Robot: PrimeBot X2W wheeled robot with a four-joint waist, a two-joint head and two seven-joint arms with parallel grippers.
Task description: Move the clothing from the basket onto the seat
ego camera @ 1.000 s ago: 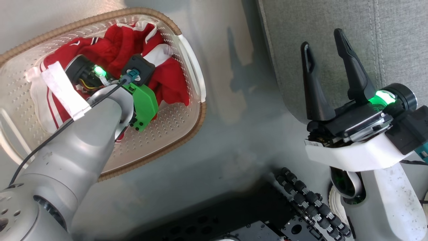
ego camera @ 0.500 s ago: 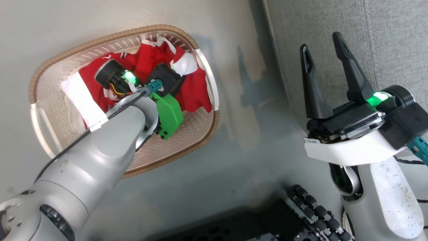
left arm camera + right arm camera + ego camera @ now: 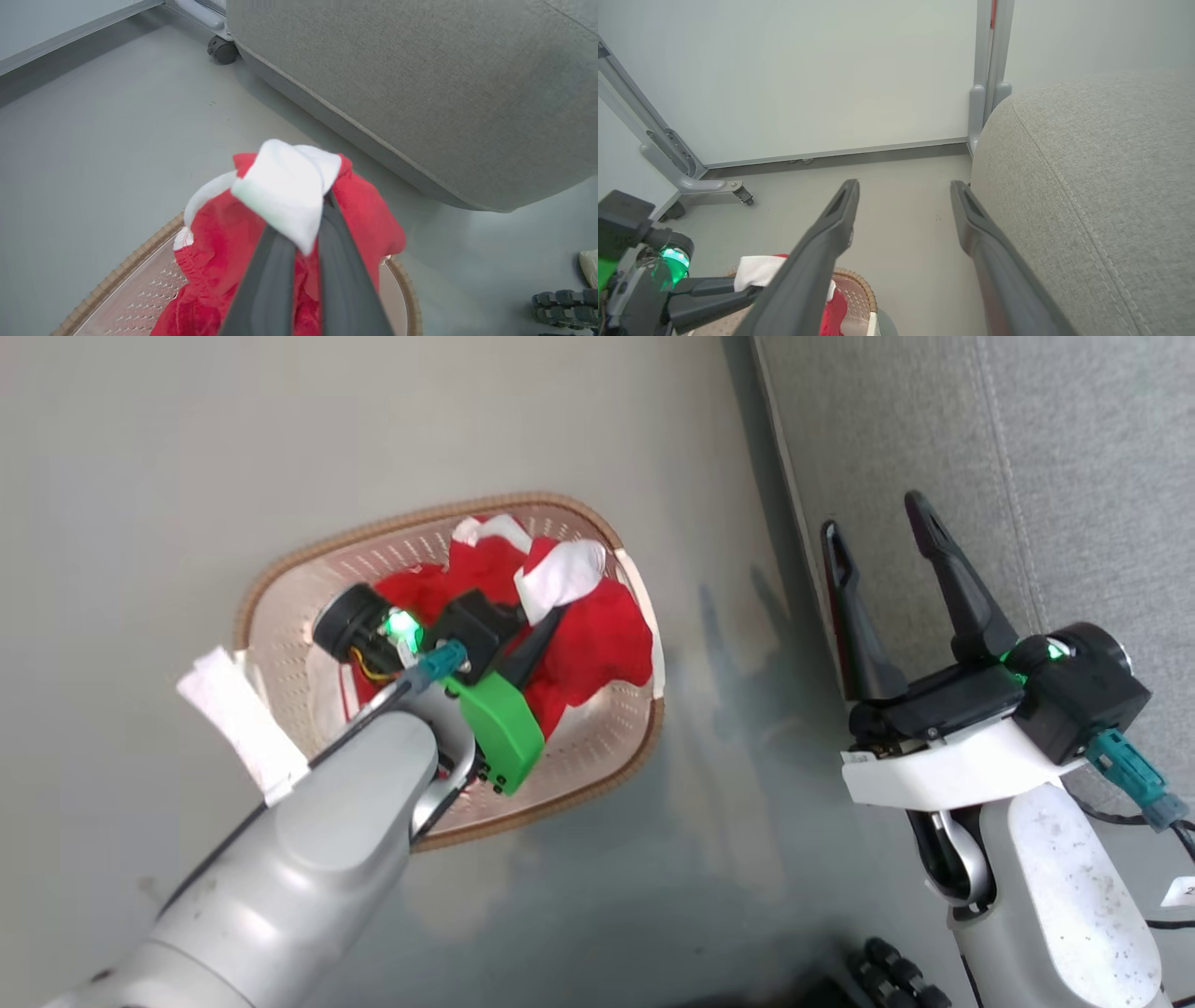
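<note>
The cream basket [image 3: 560,798] with its brown rim stands on the grey floor left of the seat [image 3: 1074,476]. The red clothing [image 3: 597,639] is bunched up in it. My left gripper [image 3: 549,627] is shut on a white-trimmed fold of the clothing [image 3: 285,186] and holds it raised over the basket [image 3: 140,242], while the red cloth below hangs down into it. My right gripper [image 3: 873,515] stands open and empty beside the seat's edge [image 3: 1087,186], apart from the basket. In the right wrist view my right gripper [image 3: 904,186] points at the floor and far wall.
A wheeled metal frame [image 3: 682,182] and an upright post [image 3: 987,93] stand by the far wall. A caster [image 3: 223,49] sits behind the seat's corner. My base's roller wheels [image 3: 887,971] are at the bottom. A white tape tag [image 3: 238,719] sticks out from my left forearm.
The head camera has pulled back, so the basket looks smaller and more central. My left gripper has lifted a fold of the clothing up from the pile. The right gripper stays open.
</note>
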